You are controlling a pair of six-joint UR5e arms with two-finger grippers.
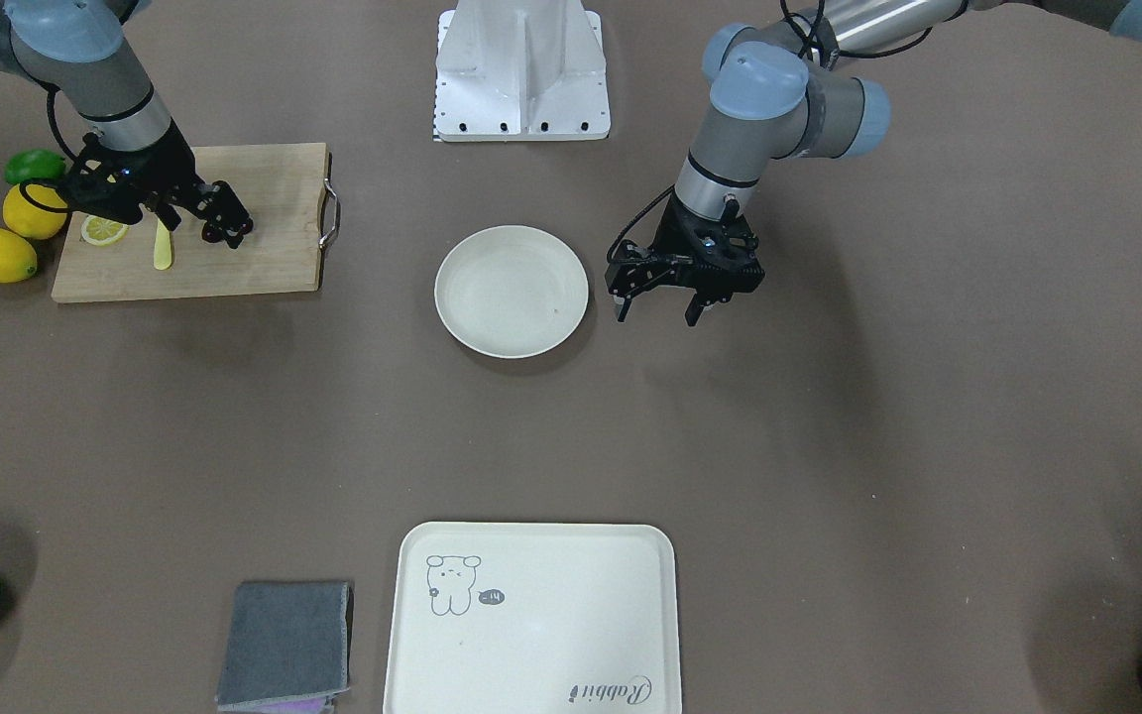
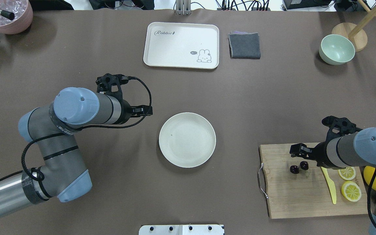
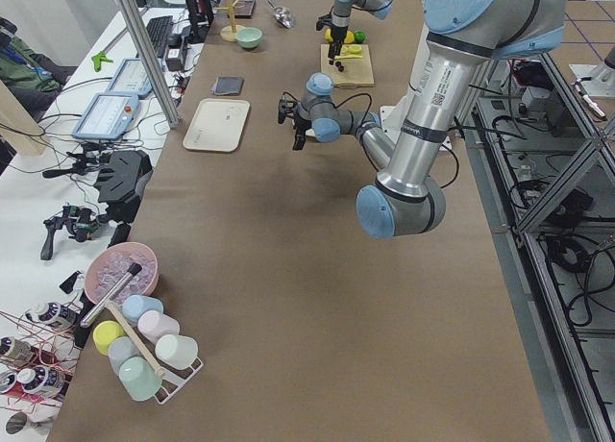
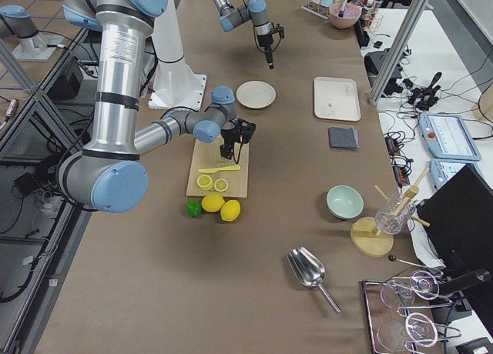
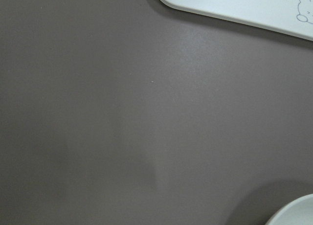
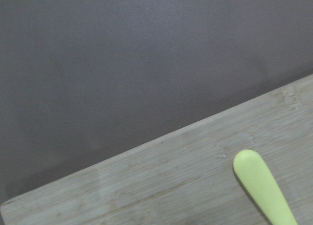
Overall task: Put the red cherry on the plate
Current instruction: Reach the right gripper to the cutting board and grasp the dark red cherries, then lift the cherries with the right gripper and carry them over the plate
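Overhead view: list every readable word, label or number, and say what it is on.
"Rabbit": script on the tray, near a corner.
"hi~": in the speech bubble by the tray's drawn animal.
Label on the left arm: too small to read.

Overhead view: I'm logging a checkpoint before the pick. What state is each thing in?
plate: empty.
red cherry: lying on the cutting board, not on the plate.
left gripper: open, empty, beside the plate.
right gripper: above the cherry; open or shut unclear.
tray: empty.
cloth: folded.
lemon slices: cut, flat on the board.
green bowl: upright.
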